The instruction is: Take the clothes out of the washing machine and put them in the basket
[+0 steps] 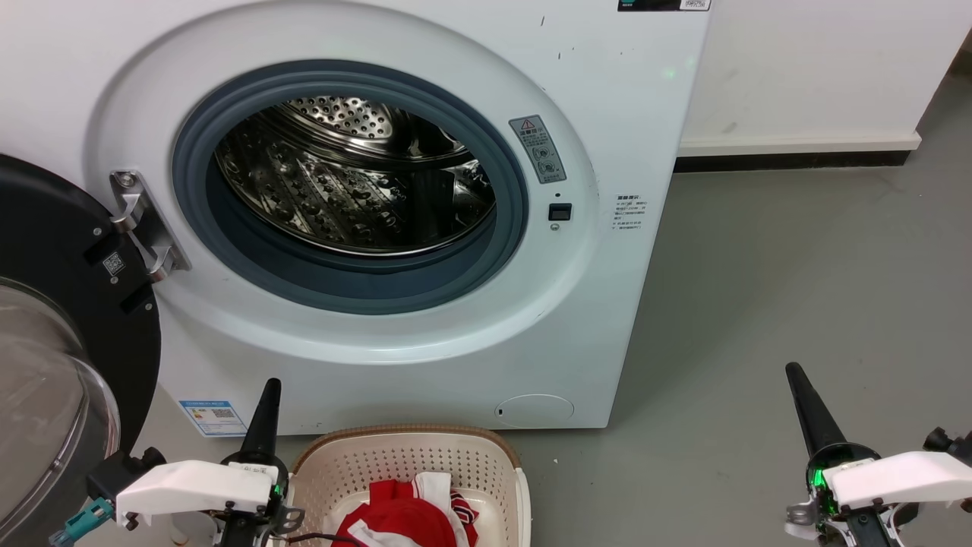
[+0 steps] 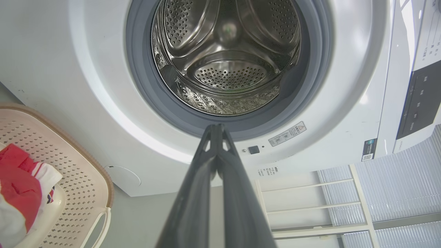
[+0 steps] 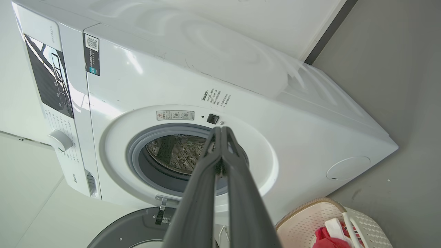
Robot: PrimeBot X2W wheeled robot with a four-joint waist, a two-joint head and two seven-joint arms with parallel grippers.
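Observation:
The white washing machine (image 1: 425, 357) stands with its door (image 1: 53, 319) swung open to the left, and its steel drum (image 1: 357, 175) holds nothing I can see. The red and white clothes (image 1: 410, 513) lie in the cream basket (image 1: 395, 460) on the floor in front of the machine; they also show in the left wrist view (image 2: 20, 193) and right wrist view (image 3: 327, 236). My left gripper (image 1: 270, 389) is shut, just left of the basket. My right gripper (image 1: 794, 374) is shut, far to the right over bare floor. Neither holds anything.
Grey floor (image 1: 797, 289) stretches to the right of the machine up to a white wall with a dark skirting (image 1: 790, 159). A white shelf frame (image 2: 310, 203) shows in the left wrist view.

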